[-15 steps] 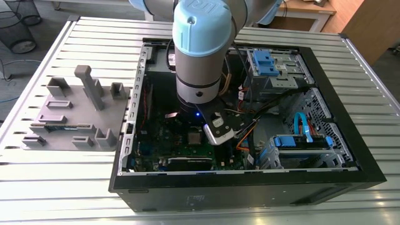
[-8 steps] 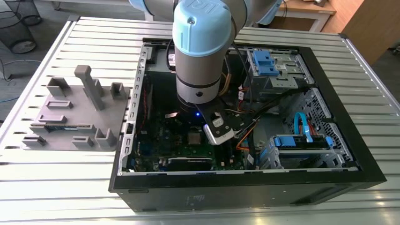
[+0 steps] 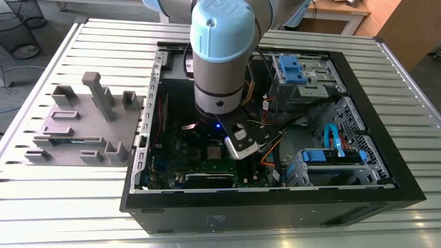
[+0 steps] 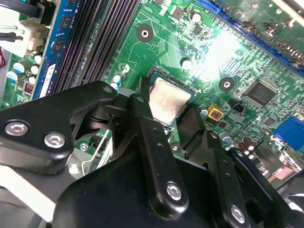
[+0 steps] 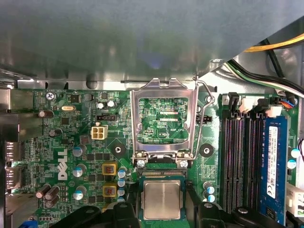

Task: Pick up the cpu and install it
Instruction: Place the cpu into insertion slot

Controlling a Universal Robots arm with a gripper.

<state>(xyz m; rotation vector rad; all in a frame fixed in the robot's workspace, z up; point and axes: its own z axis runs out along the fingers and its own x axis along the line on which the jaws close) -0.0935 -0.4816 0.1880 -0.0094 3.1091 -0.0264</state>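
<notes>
Gripper [image 4: 167,111] is inside the open computer case [image 3: 276,206], low over the green motherboard [image 5: 71,142]. Its black fingers [image 4: 147,123] are narrowly parted and press against opposite edges of the cpu [image 5: 161,199], grasping it. The cpu lies level at the socket, just beside the raised metal retention frame [image 5: 137,118]. The case rests on a slatted metal table [image 3: 103,206] beside a grey fixture block [image 3: 76,129]. A wire basket [image 3: 20,31] stands on the floor beyond.
</notes>
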